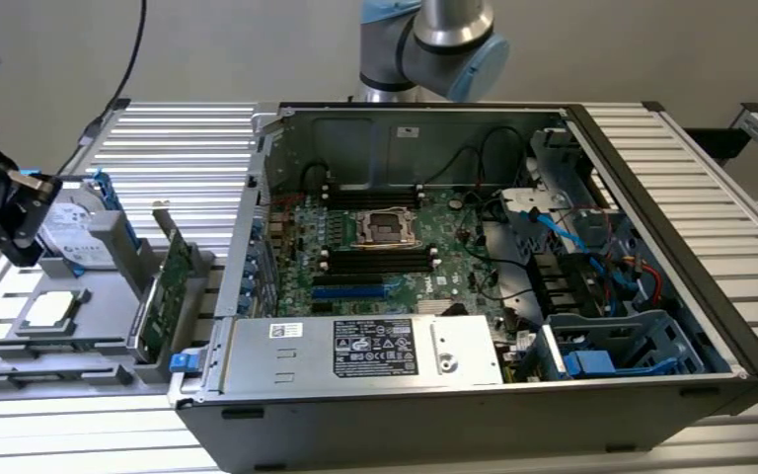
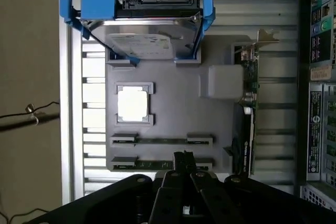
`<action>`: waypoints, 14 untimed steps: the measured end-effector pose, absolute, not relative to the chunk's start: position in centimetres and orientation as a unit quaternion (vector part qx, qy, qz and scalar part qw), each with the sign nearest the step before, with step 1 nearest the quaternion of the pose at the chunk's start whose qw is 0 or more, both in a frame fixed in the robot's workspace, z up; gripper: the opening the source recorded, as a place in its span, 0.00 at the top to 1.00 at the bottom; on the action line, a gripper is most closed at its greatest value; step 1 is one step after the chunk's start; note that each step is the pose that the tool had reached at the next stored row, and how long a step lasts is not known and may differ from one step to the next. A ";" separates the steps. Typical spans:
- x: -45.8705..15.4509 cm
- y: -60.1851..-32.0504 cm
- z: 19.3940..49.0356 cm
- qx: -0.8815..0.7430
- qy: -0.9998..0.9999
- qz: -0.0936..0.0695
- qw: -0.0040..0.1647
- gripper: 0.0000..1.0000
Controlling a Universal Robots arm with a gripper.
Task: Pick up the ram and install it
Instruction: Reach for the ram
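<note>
Two ram sticks stand on edge in the slots of a grey holder tray [image 2: 173,103]: one ram stick [image 2: 160,141] farther from my fingers, and the other ram stick [image 2: 149,164] right at them. My gripper [image 2: 184,157] hangs over this nearer stick, its dark fingers drawn together to a point with nothing between them. In the exterior view the gripper [image 1: 24,255] is at the far left, above the tray [image 1: 90,341]. The open computer case [image 1: 485,267] lies flat, and its motherboard's black memory slots [image 1: 376,261] sit above and below the processor socket.
The tray also carries a silver processor chip [image 2: 134,103], a hard drive in a blue caddy [image 2: 142,30] and a tall green expansion card [image 2: 247,108] on the side toward the case. The case's wall [image 1: 250,217] rises beside the tray. A black cable [image 2: 26,116] runs over the floor.
</note>
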State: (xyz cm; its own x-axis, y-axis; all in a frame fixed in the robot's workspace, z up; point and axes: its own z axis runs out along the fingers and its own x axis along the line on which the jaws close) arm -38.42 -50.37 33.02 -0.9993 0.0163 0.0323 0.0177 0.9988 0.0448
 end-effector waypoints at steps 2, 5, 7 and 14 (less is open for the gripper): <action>-38.5 -50.8 32.8 -0.008 -1.000 -0.022 0.019 0.89; -38.6 -51.5 32.5 -0.007 -0.999 -0.022 0.024 0.89; -38.6 -52.0 32.4 -0.007 -0.999 -0.022 0.026 0.89; -38.6 -53.9 31.5 -0.002 -0.999 -0.023 0.029 0.89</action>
